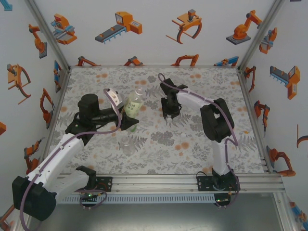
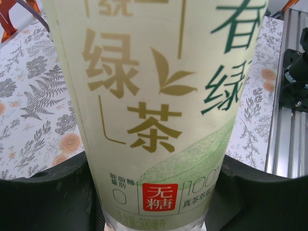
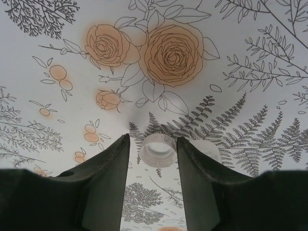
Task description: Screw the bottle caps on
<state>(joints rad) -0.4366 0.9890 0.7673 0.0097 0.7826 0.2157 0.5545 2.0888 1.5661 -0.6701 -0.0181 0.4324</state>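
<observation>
Left of the worktop's (image 1: 202, 159) middle, the left gripper (image 1: 131, 119) is clamped on a pale yellow-green clear plastic bottle with a narrow neck (image 1: 135, 103), holding it tilted with the neck towards the back edge. From the left wrist, its cream label with green and gold characters spreads across nearly the whole picture and is cut off at the top. The dark fingers (image 2: 43, 197) press in on both sides low down, and the neck and base fall outside the picture. From above, the neck's top is too small and pale to tell whether a cap sits on it. A green patch at the bottle's lower end is partly covered by the gripper, so what it belongs to cannot be made out.

Right of the middle, nearer the back edge, the right gripper (image 3: 153, 140) points down at the floral sheet. Its jaws stand narrow on either side of a tiny round white plastic screw cap (image 3: 158, 150) that lies on the worktop, hollow side facing the wrist camera. A sliver of sheet shows between the cap and one finger. The other finger covers the cap's edge, so contact there cannot be told.

Towards the front edge, left of centre, a colourless clear plastic bottle (image 1: 127, 144) rests apart from both grippers. It is so faint against the print that whether it stands or lies is unclear.
</observation>
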